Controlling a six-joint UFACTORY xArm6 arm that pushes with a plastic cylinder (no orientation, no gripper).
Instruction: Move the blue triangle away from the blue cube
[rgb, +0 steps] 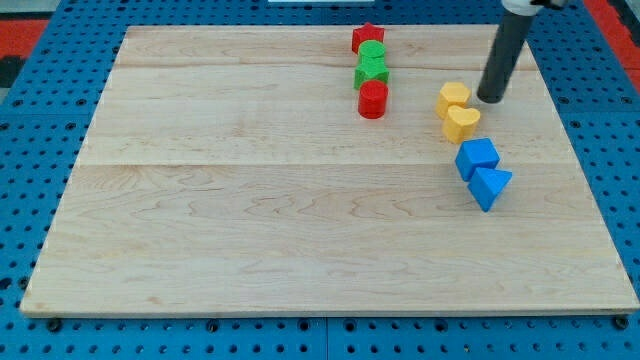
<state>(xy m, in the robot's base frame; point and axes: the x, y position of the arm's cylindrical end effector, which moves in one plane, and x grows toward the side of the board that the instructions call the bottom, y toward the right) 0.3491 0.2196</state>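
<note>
The blue triangle (489, 187) lies on the wooden board at the view's right, touching the lower right side of the blue cube (477, 156). My tip (490, 99) stands on the board above them, toward the view's top, just right of two yellow blocks. It is well apart from both blue blocks.
A yellow block (453, 97) and a yellow heart (461, 123) sit to the left of my tip. Near the top centre stand a red star (367, 38), two green blocks (372, 50) (371, 71) and a red cylinder (372, 99) in a column. The board's right edge (585, 170) is close.
</note>
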